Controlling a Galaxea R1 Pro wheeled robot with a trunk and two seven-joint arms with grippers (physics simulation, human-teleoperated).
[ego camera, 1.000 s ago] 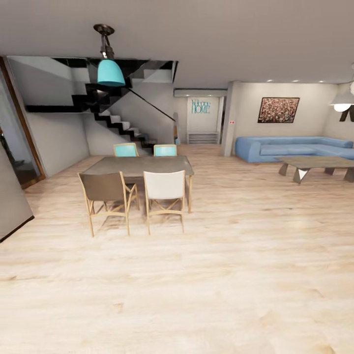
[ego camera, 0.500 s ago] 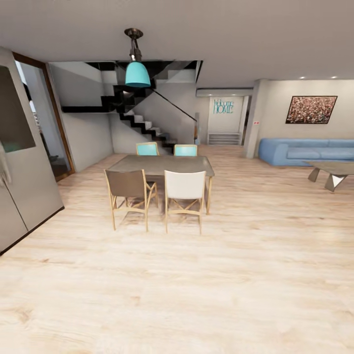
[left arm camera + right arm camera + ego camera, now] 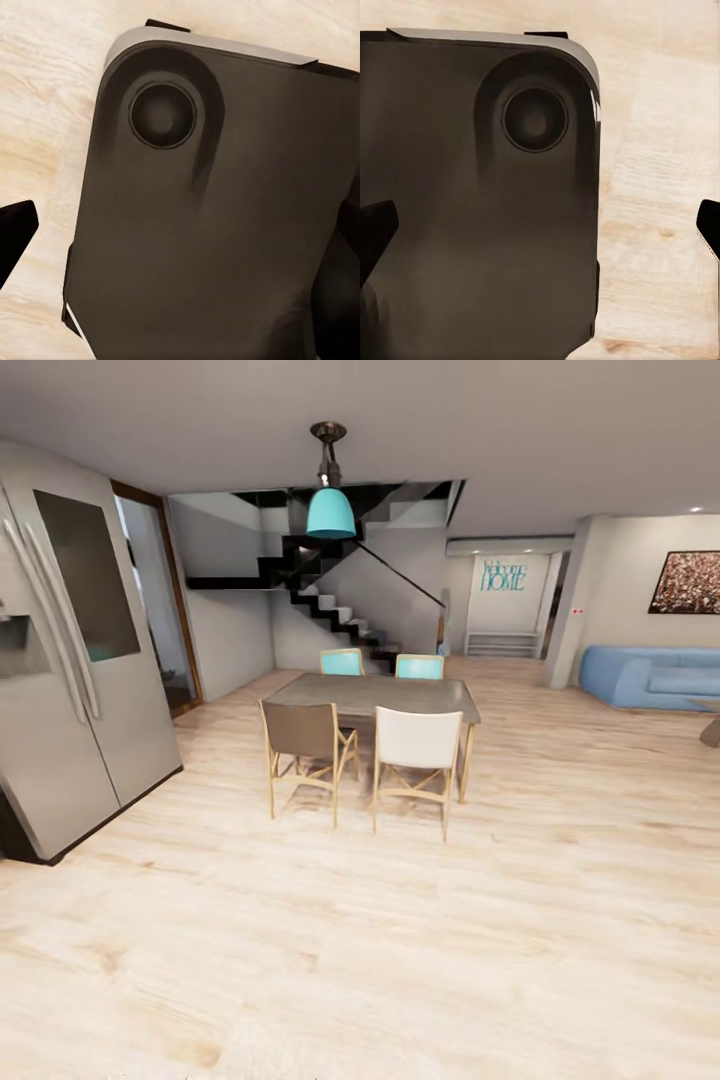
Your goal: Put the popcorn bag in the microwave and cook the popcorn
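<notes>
Teal lettering on the far wall [image 3: 503, 576] can be read in part as "HOME", with a smaller line above it too blurred to make out; no other writing is legible. A steel double-door fridge [image 3: 70, 660] stands at the left edge of the head view, its dark base touching the pale wood floor [image 3: 400, 940], and a brown-framed doorway [image 3: 160, 610] opens just beside it. A grey dining table [image 3: 375, 696] is seen near the middle of the room, with a brown chair [image 3: 303, 745] and a white chair [image 3: 415, 755] on its near side and two teal chairs [image 3: 380, 663] on its far side, under a teal pendant lamp [image 3: 331, 510]. A black staircase [image 3: 335, 605] rises behind the table. A blue sofa [image 3: 650, 676] and a framed picture [image 3: 686, 582] are seen at the right. A wide bare stretch of floor lies between the camera and the table, and between the table and the sofa. The popcorn bag and the microwave are not seen here. In the left wrist view a dark rounded robot body panel [image 3: 217, 217] is seen over the floor, with a dark fingertip [image 3: 15, 229] at the frame's edge. In the right wrist view two dark fingertips [image 3: 375, 225] are set wide apart, nothing held between them. Whether the left gripper is apart or together cannot be told.
</notes>
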